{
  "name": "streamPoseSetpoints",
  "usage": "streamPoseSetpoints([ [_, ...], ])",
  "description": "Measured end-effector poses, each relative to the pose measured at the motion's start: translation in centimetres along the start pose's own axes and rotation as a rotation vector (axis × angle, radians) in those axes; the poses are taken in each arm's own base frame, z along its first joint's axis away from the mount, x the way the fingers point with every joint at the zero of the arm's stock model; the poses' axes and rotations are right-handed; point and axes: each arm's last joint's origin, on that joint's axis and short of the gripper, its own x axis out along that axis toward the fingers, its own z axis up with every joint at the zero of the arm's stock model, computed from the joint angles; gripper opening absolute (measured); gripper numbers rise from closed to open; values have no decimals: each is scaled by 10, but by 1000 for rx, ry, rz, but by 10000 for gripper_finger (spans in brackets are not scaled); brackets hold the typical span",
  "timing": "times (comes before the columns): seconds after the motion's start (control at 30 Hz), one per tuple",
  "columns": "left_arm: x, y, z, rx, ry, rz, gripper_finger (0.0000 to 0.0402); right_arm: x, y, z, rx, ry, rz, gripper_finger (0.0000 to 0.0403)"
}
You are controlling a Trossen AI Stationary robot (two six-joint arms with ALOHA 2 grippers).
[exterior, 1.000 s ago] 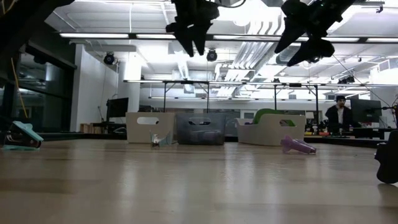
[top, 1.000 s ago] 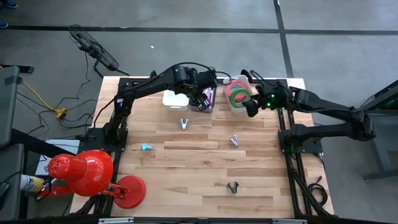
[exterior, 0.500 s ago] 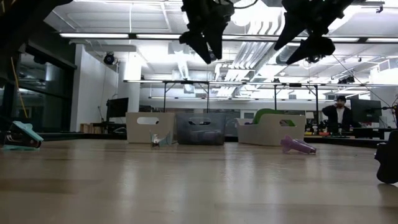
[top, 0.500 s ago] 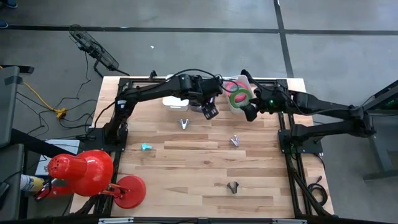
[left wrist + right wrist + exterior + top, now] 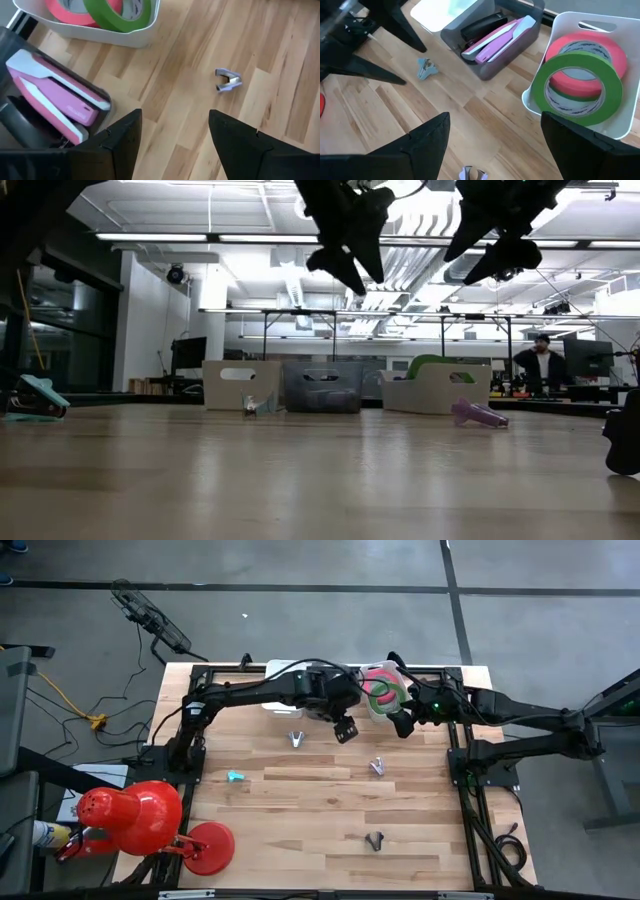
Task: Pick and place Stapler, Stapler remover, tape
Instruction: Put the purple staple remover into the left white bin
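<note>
The left pincer (image 5: 345,730) hangs above the wooden surface (image 5: 320,815) at about 12 o'clock from its middle, its fingers apart with nothing between them. Beneath it, the left wrist view shows bare planks and a small pale-purple staple remover (image 5: 228,80) lying well clear of the fingers. The right pincer (image 5: 402,722) hovers at about 1 o'clock, just beside the white bin (image 5: 376,712); its fingers also stand wide apart and hold nothing.

The tape (image 5: 580,75) lies in that white bin (image 5: 620,127): a green roll leans on a pink-red roll. Next to it, the grey bin (image 5: 492,62) holds a pink stapler (image 5: 495,42) and a dark one.

Out on the surface lie a blue-grey staple remover (image 5: 295,738) at about 11 o'clock, the purple one (image 5: 377,767) at about 2 o'clock, a teal one (image 5: 235,776) toward 9 o'clock, and a dark one (image 5: 374,839) at about 5 o'clock. A red lamp (image 5: 130,815) stands at the surface's 8 o'clock corner.
</note>
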Motion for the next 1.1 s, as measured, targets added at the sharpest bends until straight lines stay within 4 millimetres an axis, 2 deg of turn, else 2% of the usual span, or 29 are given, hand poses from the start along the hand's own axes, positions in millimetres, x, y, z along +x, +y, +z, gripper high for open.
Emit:
streamPoseSetpoints([
  [0.13,9,0,-4,-3,-11,-21,224,0,-1,-1,-3,10,-7,304],
  [0.23,6,0,-4,-4,-58,-45,224,0,-1,-1,-11,15,-11,304],
  [0.43,7,4,-20,8,-88,-71,224,0,-1,-1,-14,13,-13,304],
  [0.87,-40,18,-51,-3,-209,-15,224,0,-2,-1,-14,5,-24,304],
  [1.1,-49,26,-74,-35,-223,12,224,0,-1,-2,8,3,-28,304],
])
